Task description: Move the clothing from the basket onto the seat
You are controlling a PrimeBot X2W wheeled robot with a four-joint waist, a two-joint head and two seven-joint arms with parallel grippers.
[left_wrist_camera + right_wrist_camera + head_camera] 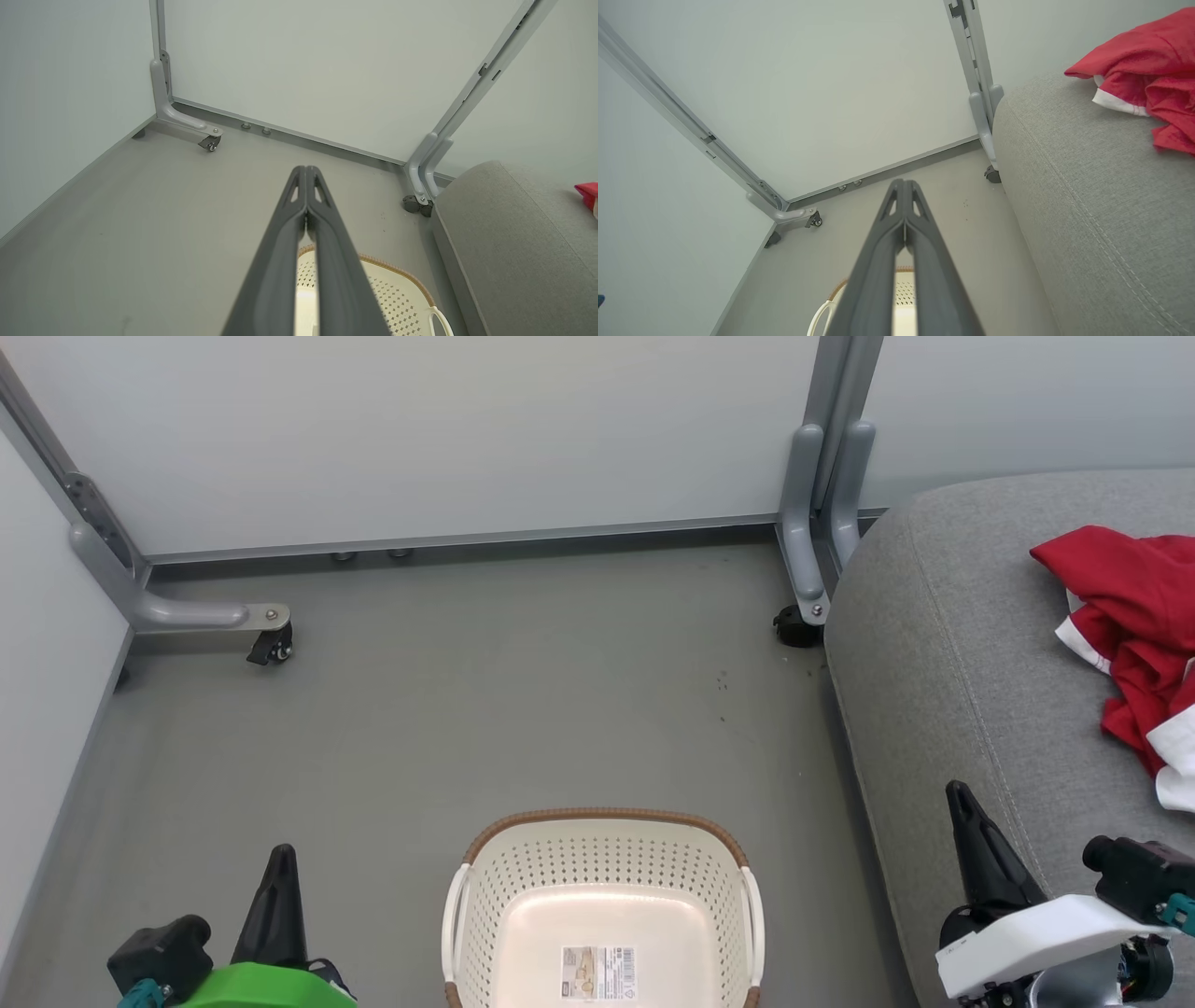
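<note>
Head view: the cream-white perforated plastic basket [602, 859] sits between my left gripper [283, 851] and right gripper [955, 791], no garment visible inside. The bright-red, white-trimmed clothing [1130, 607] lies on the light-grey upholstered seat [934, 663], rightward of my nearer right gripper. Left wrist: fingers [275, 261] pressed together, empty. Right wrist: the same.

One label sticker [597, 973] lies on the inner floor of the basket [607, 859] — to the right of the left claw [282, 855] and lower than its tip, to the left of the right claw [959, 795]. Its print is too small to read. A barcode [617, 965] fills its right half and a pale picture its left.
</note>
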